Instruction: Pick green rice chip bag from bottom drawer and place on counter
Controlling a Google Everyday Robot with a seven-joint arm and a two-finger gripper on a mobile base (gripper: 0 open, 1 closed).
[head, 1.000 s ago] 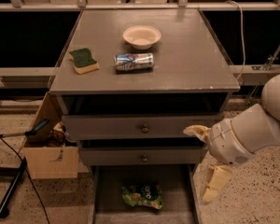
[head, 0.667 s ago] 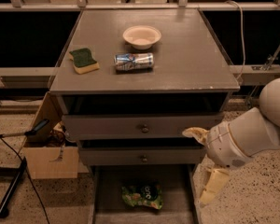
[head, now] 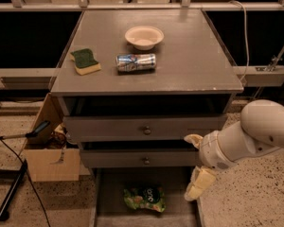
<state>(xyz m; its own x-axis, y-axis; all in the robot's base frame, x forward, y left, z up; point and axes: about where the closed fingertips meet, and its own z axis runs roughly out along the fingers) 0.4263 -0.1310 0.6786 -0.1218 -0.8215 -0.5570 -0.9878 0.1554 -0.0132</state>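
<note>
I noted the counter [head: 189, 65] above, with the bottom drawer [head: 111, 188] pulled out beneath it. The gripper [head: 191, 167] hung beside the drawer's right wall, fingers spread wide and holding nothing. The green rice chip bag [head: 144, 198] lay crumpled on the drawer floor, near its middle. My judgement: shift inward over the bag, descend squarely, pinch a raised fold. The drawer's front edge was cut off; the bag's lettering was unreadable.

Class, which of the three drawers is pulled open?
The bottom drawer: its floor and the green rice chip bag show; the knobbed two show only fronts. The gripper hangs by its right side.
</note>
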